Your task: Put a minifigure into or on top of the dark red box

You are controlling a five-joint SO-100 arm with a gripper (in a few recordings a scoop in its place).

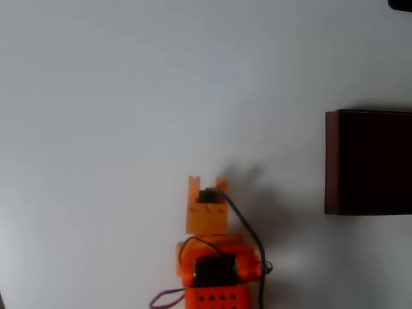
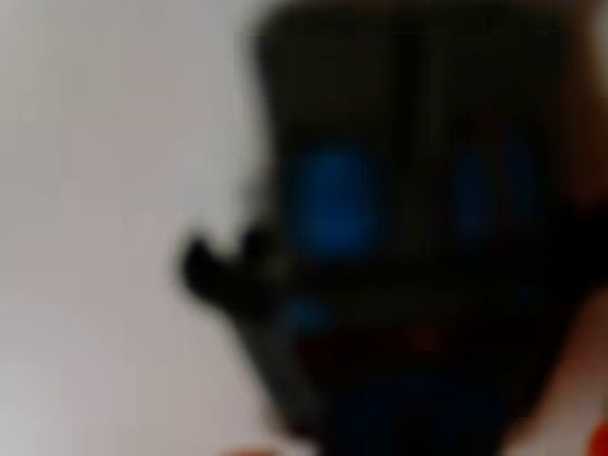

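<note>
The dark red box lies at the right edge of the overhead view, with thin red walls and a near-black inside. My orange gripper sits low in the middle, well left of the box, its two tips pointing up the picture with a small gap between them. Up close in the wrist view is a heavily blurred dark shape with blue patches. It may be the minifigure, but the blur hides its form and whether the fingers hold it. In the overhead view the figure is hidden.
A white tabletop stretches wide to the left and above the arm. A black cable runs down the arm's right side. A small dark object sits at the top right corner.
</note>
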